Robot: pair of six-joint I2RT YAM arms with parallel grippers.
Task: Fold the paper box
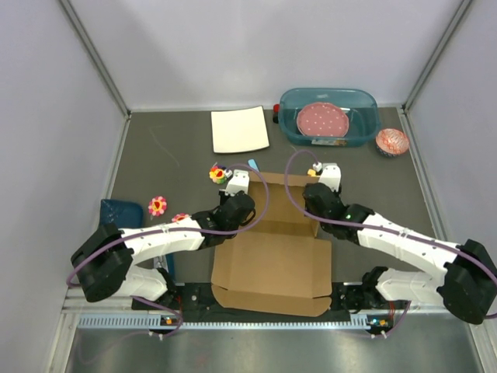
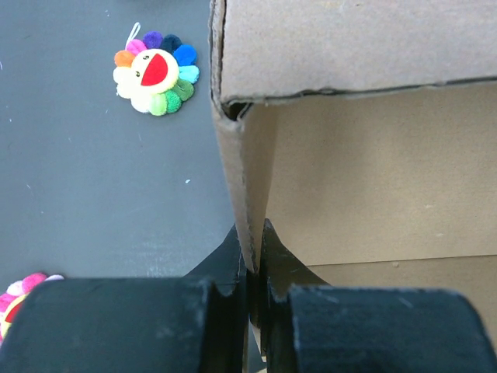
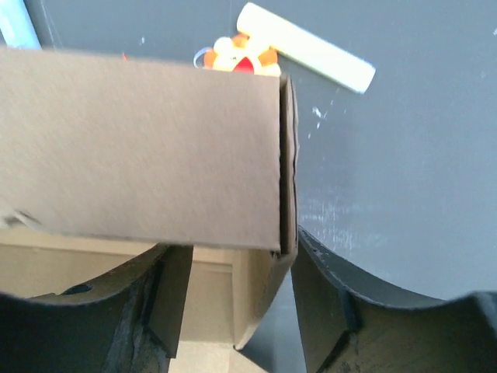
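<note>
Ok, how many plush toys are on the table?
4: a rainbow flower beyond the left claw, a pink flower left of the left arm, a small pink one against that arm, an orange one beyond the right claw. The box may hide more.

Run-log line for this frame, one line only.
stage: mid-fold, side walls up | left gripper: shut on paper box left wall | right gripper: open, straddling right wall | near panel: flat

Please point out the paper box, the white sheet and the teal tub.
paper box (image 1: 268, 264), top view, flat front panel.
white sheet (image 1: 239, 130), top view, its middle.
teal tub (image 1: 363, 115), top view, bare right part.
</note>
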